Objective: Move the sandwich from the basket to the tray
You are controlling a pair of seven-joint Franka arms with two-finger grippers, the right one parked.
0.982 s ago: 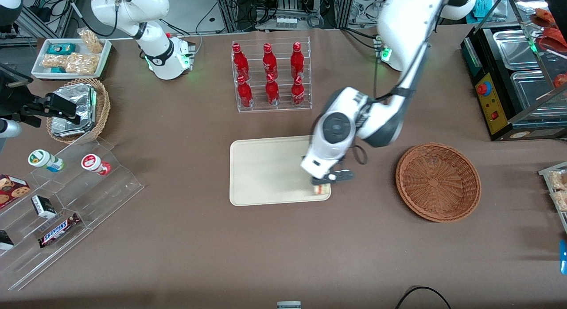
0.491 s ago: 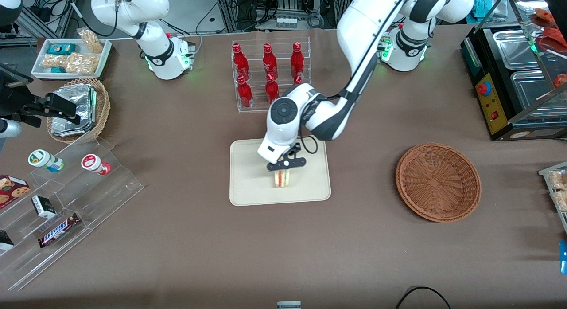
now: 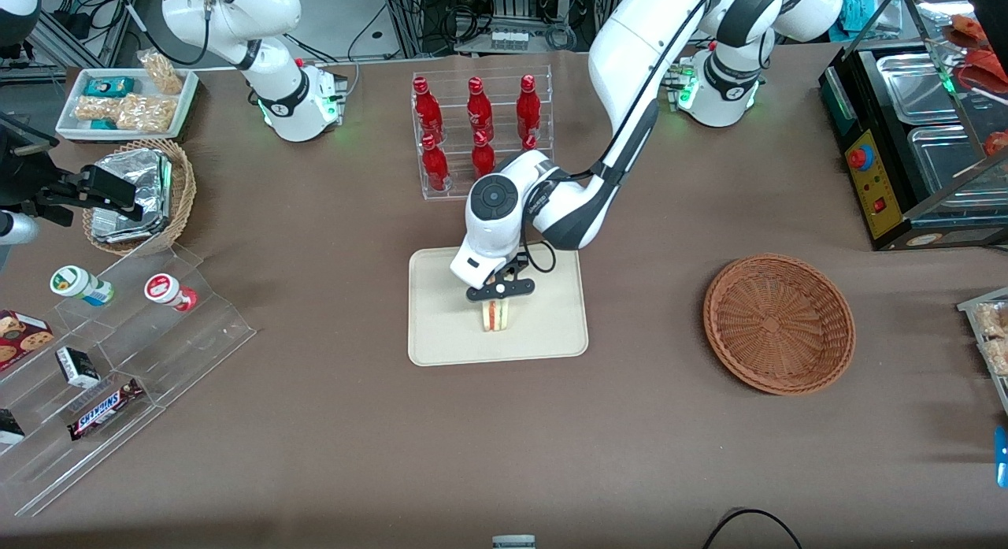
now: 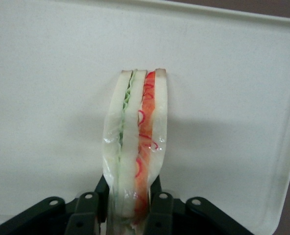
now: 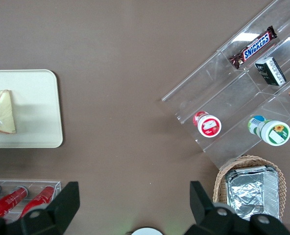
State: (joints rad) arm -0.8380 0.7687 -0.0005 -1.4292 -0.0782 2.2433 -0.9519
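Since a second ago the gripper (image 3: 498,294) has carried the sandwich (image 3: 496,316) from the tray's (image 3: 441,328) edge nearest the basket (image 3: 778,324) to the middle of the tray, and it has hardly moved in the last half second.

Going across the front view with the tray as the landmark: toward the parked arm's end of the table sit a pale basket (image 3: 183,188) of foil packs (image 3: 134,194) and a clear stepped stand (image 3: 157,328) with two small cups (image 3: 83,286) and a candy bar (image 3: 104,408). A clear rack of red bottles (image 3: 481,131) stands farther from the camera than the tray. Then comes the tray itself, with the gripper low over its middle. Toward the working arm's end of the table lies the basket, well apart from the tray, with nothing in it.

In the wrist view the sandwich (image 4: 135,152) stands on its edge between the two black fingers (image 4: 159,210). One finger presses each bread side, so the jaws pinch it. Its wide end is deep in the jaws, and its narrow end sticks out past the fingertips over the tray (image 4: 47,98). You can see white bread with a green layer and a red layer.

In the parked arm's view the sandwich (image 5: 3,112) sits over the tray (image 5: 37,103), close to its surface. I cannot tell if it touches the tray.
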